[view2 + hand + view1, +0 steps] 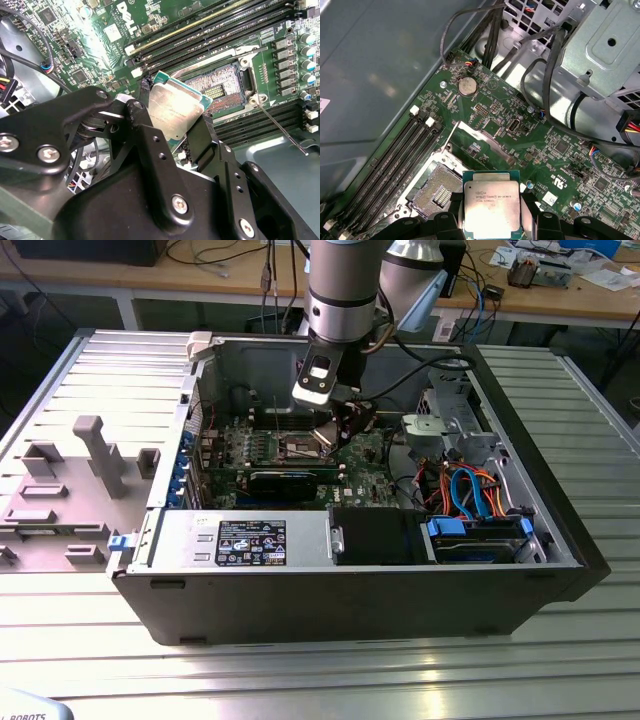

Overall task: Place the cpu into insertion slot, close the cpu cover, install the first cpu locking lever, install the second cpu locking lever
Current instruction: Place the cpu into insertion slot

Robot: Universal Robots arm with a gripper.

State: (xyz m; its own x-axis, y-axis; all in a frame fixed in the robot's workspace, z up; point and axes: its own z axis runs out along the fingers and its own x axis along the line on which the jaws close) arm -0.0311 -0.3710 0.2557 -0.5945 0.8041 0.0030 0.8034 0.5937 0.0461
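Now the black fingers [141, 125] clench the flat square silvery-topped cpu [491, 205] by two opposite edges, leaving its underside free, and hold it near the uncovered silver-rimmed insertion slot [436, 192] on the green circuit board [555, 165], not yet seated.

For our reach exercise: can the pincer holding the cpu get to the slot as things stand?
Probably yes. The pincer grips the cpu close by the slot, whose cover stands open, and nothing lies over it.
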